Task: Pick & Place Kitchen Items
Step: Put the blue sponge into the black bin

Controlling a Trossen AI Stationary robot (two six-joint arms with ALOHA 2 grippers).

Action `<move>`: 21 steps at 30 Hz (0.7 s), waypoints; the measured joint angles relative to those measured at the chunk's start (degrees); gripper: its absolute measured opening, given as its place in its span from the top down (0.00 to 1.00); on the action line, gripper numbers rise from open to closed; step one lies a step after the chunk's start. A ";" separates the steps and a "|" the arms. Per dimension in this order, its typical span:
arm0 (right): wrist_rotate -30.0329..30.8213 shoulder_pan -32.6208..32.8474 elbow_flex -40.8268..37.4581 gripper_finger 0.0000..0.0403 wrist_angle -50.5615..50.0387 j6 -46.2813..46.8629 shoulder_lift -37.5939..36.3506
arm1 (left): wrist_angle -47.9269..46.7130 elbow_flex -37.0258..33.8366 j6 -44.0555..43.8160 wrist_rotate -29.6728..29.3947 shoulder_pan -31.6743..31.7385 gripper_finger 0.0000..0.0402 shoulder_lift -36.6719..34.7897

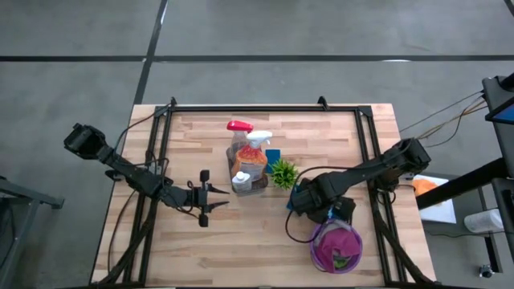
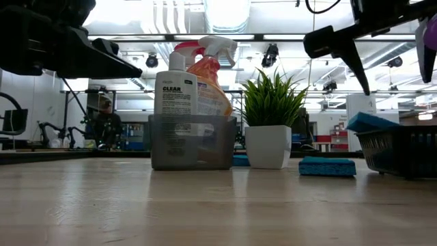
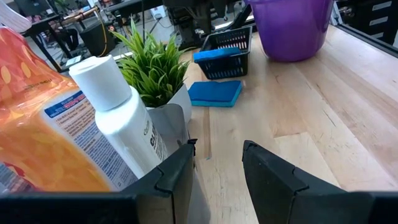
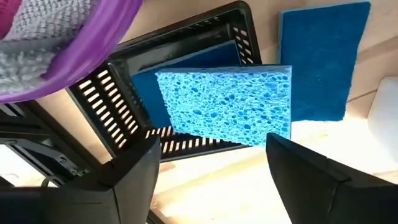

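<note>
- Right end effector (image 4: 208,171) hangs over the black basket (image 4: 102,102) on the right half of the wooden surface (image 1: 241,249); fingers spread wide, nothing between them.
- Light-blue sponge (image 4: 233,106) sits tilted on the basket's rim, partly over a darker blue sponge inside; apart from both fingers.
- Another blue sponge (image 4: 320,59) lies flat on the surface just beside the basket, on the plant side. In the low view it lies between the plant pot and the basket.
- Purple bowl (image 1: 336,246) near the front right, just beside the basket, holds magenta, grey and green cloths (image 1: 333,250).
- Left end effector (image 3: 214,171) is low over the surface, left of centre, pointed at the grey bin (image 2: 192,142); fingers part open, holding nothing.
- Bin stands mid-surface with the spray bottles upright in it: clear one with red trigger (image 1: 238,126), orange one with white trigger (image 1: 255,143), plus a white capped bottle (image 3: 121,112) marked CLEAR.
- Small spiky plant (image 2: 271,102) in a white pot stands just right of the bin.
- Pink cup: cannot tell where it is.
- A person sits far back in the room in the low view.
</note>
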 joint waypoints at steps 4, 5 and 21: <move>1.36 0.00 0.00 0.29 0.46 -0.01 0.00 | 0.00 0.00 -0.13 0.02 0.00 0.65 0.00; 1.53 0.00 0.00 0.29 0.68 -0.09 0.00 | 0.00 0.00 -0.11 0.01 0.00 0.65 0.00; 2.41 -2.48 -0.48 0.29 5.74 -5.34 0.20 | 0.02 0.00 -1.05 0.04 0.00 0.65 0.00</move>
